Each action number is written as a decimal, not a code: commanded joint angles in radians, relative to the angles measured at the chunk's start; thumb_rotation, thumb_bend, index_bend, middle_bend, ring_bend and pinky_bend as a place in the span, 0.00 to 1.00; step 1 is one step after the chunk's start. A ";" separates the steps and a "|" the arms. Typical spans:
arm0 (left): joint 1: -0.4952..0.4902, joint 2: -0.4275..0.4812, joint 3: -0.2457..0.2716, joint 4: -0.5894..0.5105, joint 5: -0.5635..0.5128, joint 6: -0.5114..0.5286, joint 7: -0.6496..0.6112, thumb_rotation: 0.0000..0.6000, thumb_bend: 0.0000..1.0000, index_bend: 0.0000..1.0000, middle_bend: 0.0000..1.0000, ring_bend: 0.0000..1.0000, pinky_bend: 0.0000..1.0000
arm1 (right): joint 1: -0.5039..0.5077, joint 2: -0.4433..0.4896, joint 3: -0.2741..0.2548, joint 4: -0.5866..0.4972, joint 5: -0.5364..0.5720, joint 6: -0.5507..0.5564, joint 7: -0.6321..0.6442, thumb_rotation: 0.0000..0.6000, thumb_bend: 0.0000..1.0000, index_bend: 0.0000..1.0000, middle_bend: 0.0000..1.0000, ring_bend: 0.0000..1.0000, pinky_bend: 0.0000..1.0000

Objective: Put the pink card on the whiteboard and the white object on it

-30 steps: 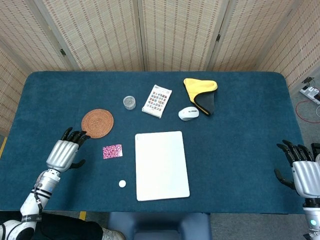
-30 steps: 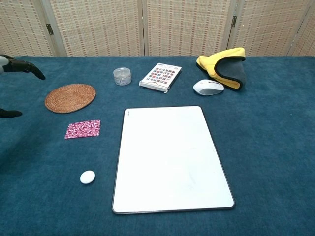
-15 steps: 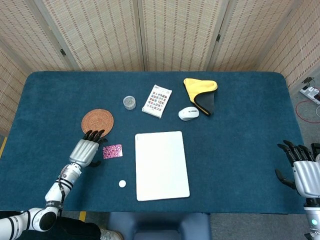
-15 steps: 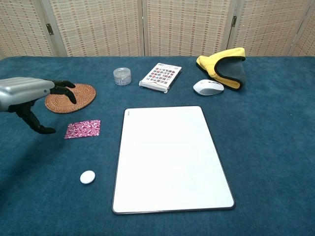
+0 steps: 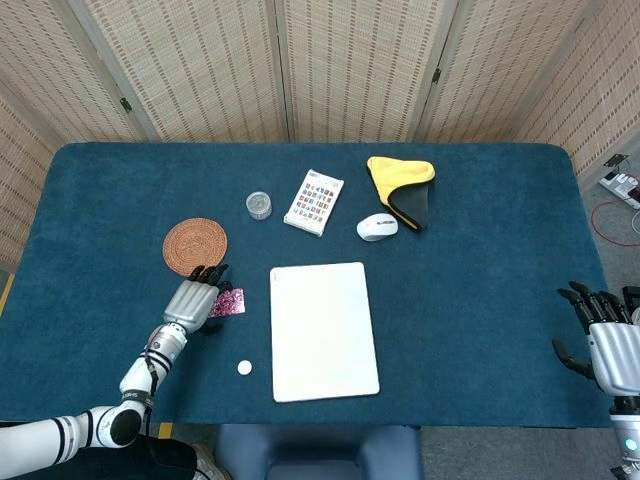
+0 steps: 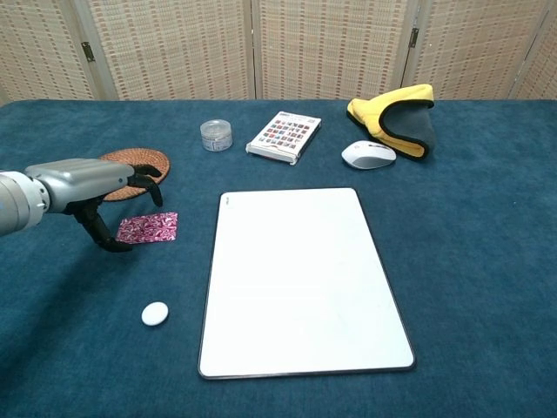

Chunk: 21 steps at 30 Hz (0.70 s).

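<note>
A pink patterned card (image 5: 230,301) (image 6: 153,225) lies on the blue cloth left of the whiteboard (image 5: 322,330) (image 6: 298,276). My left hand (image 5: 196,298) (image 6: 103,179) hovers over the card's left end, fingers spread and pointing down, holding nothing; whether it touches the card I cannot tell. A small white oval object (image 5: 244,367) (image 6: 155,313) sits nearer the front edge, left of the whiteboard. My right hand (image 5: 605,338) hovers open at the far right edge, seen only in the head view.
A woven coaster (image 5: 193,243) (image 6: 130,160) lies just behind my left hand. Further back are a small clear jar (image 5: 259,205), a card box (image 5: 314,202), a white mouse (image 5: 377,227) and a yellow-grey cloth (image 5: 404,187).
My left hand has swept rightward from the table's left side to a spot above the pink card's left end. The right hand has barely moved.
</note>
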 commanded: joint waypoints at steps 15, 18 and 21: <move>-0.063 -0.049 0.009 0.043 -0.152 0.025 0.049 1.00 0.29 0.29 0.01 0.00 0.00 | -0.002 -0.003 0.002 0.016 0.011 -0.006 0.016 1.00 0.33 0.17 0.15 0.17 0.12; -0.068 -0.049 0.015 0.046 -0.166 0.025 0.050 1.00 0.29 0.29 0.01 0.00 0.00 | 0.000 -0.005 0.003 0.021 0.014 -0.011 0.021 1.00 0.33 0.17 0.15 0.17 0.12; -0.072 -0.049 0.022 0.047 -0.177 0.024 0.050 1.00 0.30 0.29 0.01 0.00 0.00 | 0.001 -0.005 0.004 0.022 0.013 -0.012 0.022 1.00 0.32 0.17 0.15 0.18 0.12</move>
